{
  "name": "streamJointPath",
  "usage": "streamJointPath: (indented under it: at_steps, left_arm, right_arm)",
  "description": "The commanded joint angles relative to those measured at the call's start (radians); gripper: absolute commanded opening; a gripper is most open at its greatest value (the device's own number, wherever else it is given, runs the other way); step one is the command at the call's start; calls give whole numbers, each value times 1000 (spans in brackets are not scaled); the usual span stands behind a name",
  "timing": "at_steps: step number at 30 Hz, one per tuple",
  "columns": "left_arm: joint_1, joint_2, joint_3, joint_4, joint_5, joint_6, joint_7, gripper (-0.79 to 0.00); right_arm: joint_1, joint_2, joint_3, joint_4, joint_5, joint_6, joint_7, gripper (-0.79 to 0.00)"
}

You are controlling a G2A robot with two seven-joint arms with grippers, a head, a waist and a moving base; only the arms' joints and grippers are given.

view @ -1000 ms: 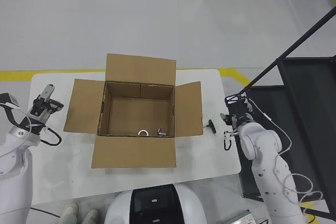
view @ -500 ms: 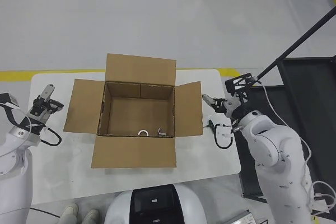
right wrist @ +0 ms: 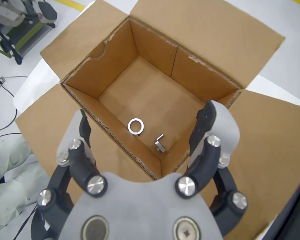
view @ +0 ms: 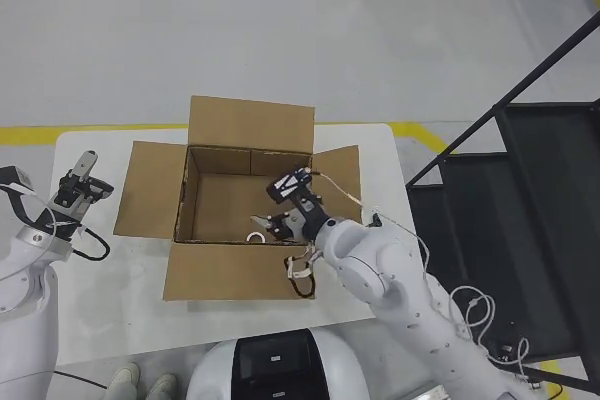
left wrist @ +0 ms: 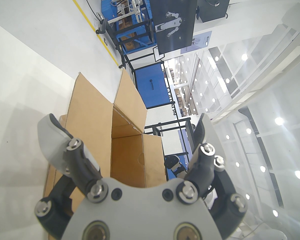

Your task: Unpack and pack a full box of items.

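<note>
While right pincer gapes above brown cardboard box:
best lowered squarely around silver metal ring by its near wall.

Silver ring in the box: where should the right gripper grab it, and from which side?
Straight down from above: the silver metal ring lies flat on the floor of the open cardboard box, close to a wall, which blocks side approaches. Probably pinch the band through its hole.
</note>
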Motion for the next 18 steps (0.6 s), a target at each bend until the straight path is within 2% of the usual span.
streamJointPath:
  at_steps: [1, 4, 18]
  left_arm:
    - [0, 0, 0, 0, 0, 0, 0, 0]
    - [0, 0, 0, 0, 0, 0, 0, 0]
    - [0, 0, 0, 0, 0, 0, 0, 0]
  right_arm:
    - [16, -8, -33, 36, -16, 34, -25, 0]
    - [45, -19, -70, 93, -26, 56, -49, 0]
    - [45, -19, -70, 93, -26, 56, -49, 0]
